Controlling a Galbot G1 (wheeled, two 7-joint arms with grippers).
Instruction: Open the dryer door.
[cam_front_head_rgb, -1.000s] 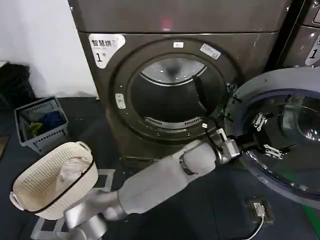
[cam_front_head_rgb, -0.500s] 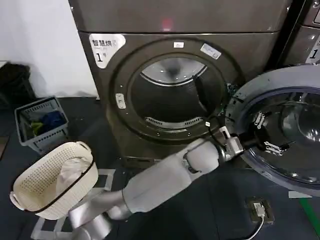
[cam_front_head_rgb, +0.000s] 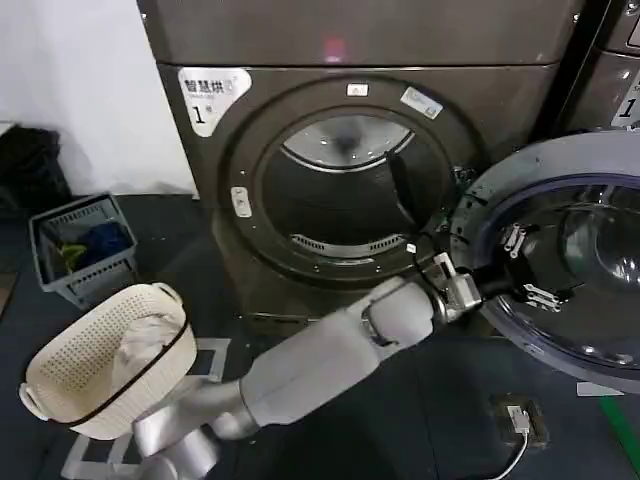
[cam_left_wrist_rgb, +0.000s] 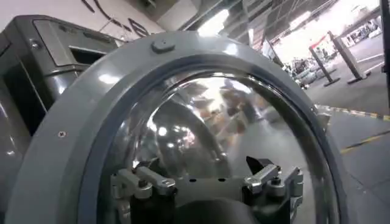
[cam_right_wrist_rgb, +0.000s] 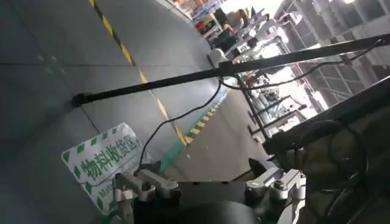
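Since a moment ago, the left gripper (cam_front_head_rgb: 527, 268) has pulled back a little. From the head, its fingers are spread wide, holding nothing, against the dryer door (cam_front_head_rgb: 500, 200) — swung open beside the dryer (cam_front_head_rgb: 300, 40), whose sticker (cam_front_head_rgb: 210, 95) reads "1". At the left wrist, the door (cam_left_wrist_rgb: 79, 109) is close up. At the right wrist, the right gripper (cam_right_wrist_rgb: 207, 185) is open — above a floor sign (cam_right_wrist_rgb: 100, 161) with Chinese writing.

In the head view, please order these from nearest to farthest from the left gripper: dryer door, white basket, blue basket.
From the left gripper:
1. Dryer door, swung open on the right, gripper at its inner face.
2. White basket, floor, lower left.
3. Blue basket, far left, beside the dryer.

Left arm outstretched, pincer (cam_front_head_rgb: 527, 268) spread wide.
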